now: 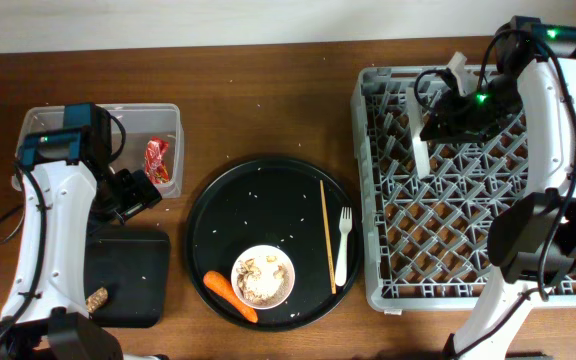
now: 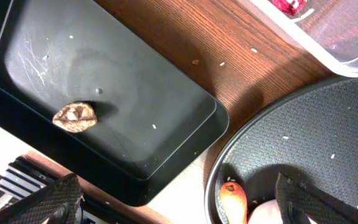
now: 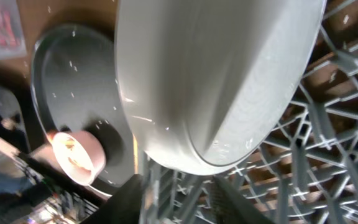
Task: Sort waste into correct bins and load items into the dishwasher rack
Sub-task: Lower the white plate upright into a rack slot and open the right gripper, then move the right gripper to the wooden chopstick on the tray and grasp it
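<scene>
A pale round plate (image 3: 216, 81) stands on edge among the pegs of the grey dishwasher rack (image 1: 468, 230); from overhead it is a thin white sliver (image 1: 421, 152). My right gripper (image 3: 176, 179) hangs just beside it, fingers apart and off the plate. My left gripper (image 1: 133, 195) is open and empty, well above the gap between the clear tub (image 1: 173, 115) and the shallow black tray (image 1: 133, 275). The tub holds a red wrapper (image 1: 157, 160). A brown scrap (image 2: 74, 117) lies in the shallow tray. A white bowl (image 1: 263, 275) with food scraps, a carrot (image 1: 231, 296), chopsticks (image 1: 326, 235) and a white fork (image 1: 343, 245) lie on the round tray.
The large round black tray (image 1: 268, 190) sits mid-table, sprinkled with crumbs. Crumbs dot the wooden table (image 1: 268, 100). Rack walls and upright pegs stand below my right arm. The table's front edge runs just below the shallow tray.
</scene>
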Robot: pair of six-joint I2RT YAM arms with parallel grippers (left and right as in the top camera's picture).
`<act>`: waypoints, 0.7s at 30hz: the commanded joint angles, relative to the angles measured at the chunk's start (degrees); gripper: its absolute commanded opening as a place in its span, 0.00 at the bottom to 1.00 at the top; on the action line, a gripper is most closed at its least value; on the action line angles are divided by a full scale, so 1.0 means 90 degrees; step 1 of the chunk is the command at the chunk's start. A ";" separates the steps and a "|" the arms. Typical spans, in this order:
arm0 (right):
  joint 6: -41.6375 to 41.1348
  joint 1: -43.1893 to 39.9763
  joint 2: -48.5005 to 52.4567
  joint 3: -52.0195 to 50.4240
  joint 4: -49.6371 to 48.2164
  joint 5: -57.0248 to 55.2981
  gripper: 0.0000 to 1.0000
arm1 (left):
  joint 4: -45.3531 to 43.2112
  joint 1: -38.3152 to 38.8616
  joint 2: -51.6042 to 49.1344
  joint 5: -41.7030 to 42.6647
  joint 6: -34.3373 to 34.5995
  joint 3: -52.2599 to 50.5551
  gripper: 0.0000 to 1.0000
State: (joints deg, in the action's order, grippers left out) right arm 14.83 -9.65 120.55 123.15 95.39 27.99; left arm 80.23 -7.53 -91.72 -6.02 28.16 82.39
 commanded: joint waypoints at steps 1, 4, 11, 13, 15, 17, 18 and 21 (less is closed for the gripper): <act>-0.0537 0.0049 -0.0170 -0.0024 -0.0044 -0.0770 0.48 | -0.0024 -0.0029 0.0075 -0.0029 0.0073 -0.0007 0.99; -0.0755 0.0228 -0.0624 0.0090 -0.0083 -0.1069 0.52 | -0.0024 -0.0027 0.0075 -0.0029 0.0073 -0.0007 0.99; -0.0755 0.1479 -0.1319 0.0114 0.0219 -0.1195 0.56 | -0.0024 -0.0029 0.0075 -0.0032 0.0070 -0.0007 0.99; -0.1088 0.2033 -0.1304 -0.0046 0.0216 -0.1192 0.56 | -0.0022 -0.0029 0.0075 -0.0032 0.0070 -0.0007 1.00; -0.1370 0.2475 -0.1273 -0.0211 0.0199 -0.1219 0.56 | -0.0024 -0.0029 0.0075 -0.0032 0.0070 -0.0007 0.99; -0.1872 0.2977 -0.1270 -0.0612 0.0034 -0.1452 0.56 | -0.0024 -0.0029 0.0075 -0.0032 0.0070 -0.0007 0.99; -0.2123 0.3128 -0.1270 -0.0782 -0.0034 -0.1700 0.56 | -0.0022 -0.0029 0.0075 -0.0032 0.0068 -0.0007 0.99; -0.2885 0.3594 -0.1270 -0.1486 -0.0318 -0.2259 0.56 | -0.0022 -0.0029 0.0075 -0.0032 0.0068 -0.0007 0.99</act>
State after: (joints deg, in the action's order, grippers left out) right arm -2.07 18.87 108.90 115.22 94.26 14.09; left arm 80.01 -7.53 -91.72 -6.02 28.14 82.39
